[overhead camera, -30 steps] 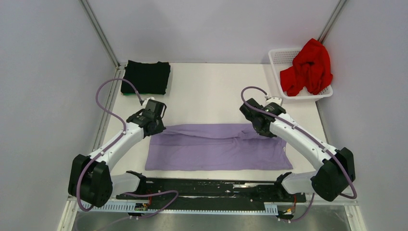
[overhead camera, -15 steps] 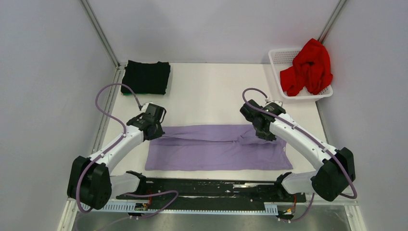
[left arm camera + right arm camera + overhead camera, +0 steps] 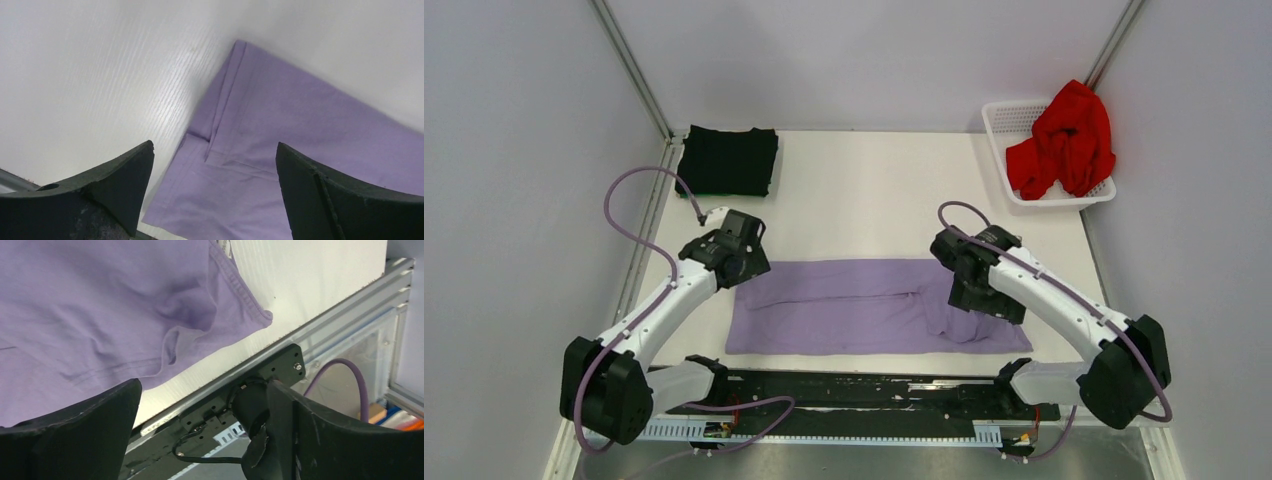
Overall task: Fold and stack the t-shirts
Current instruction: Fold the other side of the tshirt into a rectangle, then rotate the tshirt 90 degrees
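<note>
Both arms hang over the lavender t-shirt (image 3: 864,305), which lies in a long folded band across the near half of the table (image 3: 864,200). The left gripper (image 3: 215,195) is spread wide with nothing between its fingers, above the shirt's far-left corner. The right gripper (image 3: 200,435) is just as wide and empty over the right end.

This cloth looks light, limp and quick to crease (see the rumple near the right hem). I'd pinch at hems and corners, catching both layers so the fold doesn't slide apart.

The black t-shirt (image 3: 727,160) sits folded at the far left. The red t-shirt (image 3: 1064,140) is bunched in the basket (image 3: 1002,118) at the far right.

From above, the right arm covers part of the lavender shirt's right end. I can't make out where its sleeves are tucked, and the red one's shape is anybody's guess.
</note>
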`<state>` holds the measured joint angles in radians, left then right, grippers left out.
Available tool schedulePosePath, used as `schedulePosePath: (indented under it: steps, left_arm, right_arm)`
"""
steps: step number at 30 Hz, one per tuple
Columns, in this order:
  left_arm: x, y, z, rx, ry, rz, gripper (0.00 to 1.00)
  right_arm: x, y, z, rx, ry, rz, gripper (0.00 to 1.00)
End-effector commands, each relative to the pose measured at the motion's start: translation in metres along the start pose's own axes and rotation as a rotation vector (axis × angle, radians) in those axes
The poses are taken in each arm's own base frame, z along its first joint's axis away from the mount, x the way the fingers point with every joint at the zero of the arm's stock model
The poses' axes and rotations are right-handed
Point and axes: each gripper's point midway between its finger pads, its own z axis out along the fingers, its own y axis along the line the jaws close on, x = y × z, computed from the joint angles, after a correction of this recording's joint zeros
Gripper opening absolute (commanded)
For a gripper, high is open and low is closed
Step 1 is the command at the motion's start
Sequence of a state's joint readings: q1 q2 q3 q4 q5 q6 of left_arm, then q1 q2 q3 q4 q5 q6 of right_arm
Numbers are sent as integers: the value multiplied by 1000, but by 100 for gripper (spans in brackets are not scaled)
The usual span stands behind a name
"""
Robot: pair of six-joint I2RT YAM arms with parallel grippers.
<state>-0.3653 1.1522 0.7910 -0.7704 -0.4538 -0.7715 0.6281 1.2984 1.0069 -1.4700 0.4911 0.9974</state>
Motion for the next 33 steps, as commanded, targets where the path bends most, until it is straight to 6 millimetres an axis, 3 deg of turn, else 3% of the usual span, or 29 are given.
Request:
schedulePosePath:
  steps: [1,4,7,10,14,19,21,24,28,33]
  left_arm:
    - [-36,-22,-22,96,-79,-22,100]
    - [-38,-71,-33,343,-45,26,100]
    - [-28,-122,-46,619,18,73,100]
    - [-12,-145,-40,703,92,98,100]
    - [3,-139,-14,615,140,110,100]
    - [15,-122,9,503,152,105,100]
    - [17,-118,15,474,156,105,100]
    - [19,-110,20,424,158,101,100]
    - [13,-115,15,442,149,95,100]
    - [10,-126,6,508,155,100,100]
  right_arm:
    - [-31,5,-31,-151,-142,141,100]
    - [-51,24,-43,-292,-228,220,100]
    - [-66,65,-57,-534,-291,244,100]
    - [-78,101,-65,-717,-315,241,100]
    - [-76,103,-24,-650,-194,271,100]
    - [-34,88,35,-570,53,344,100]
    - [-15,75,48,-522,121,381,100]
    - [-5,54,44,-452,134,409,100]
    - [-19,35,24,-460,38,446,100]
    - [-45,48,5,-609,-76,465,100]
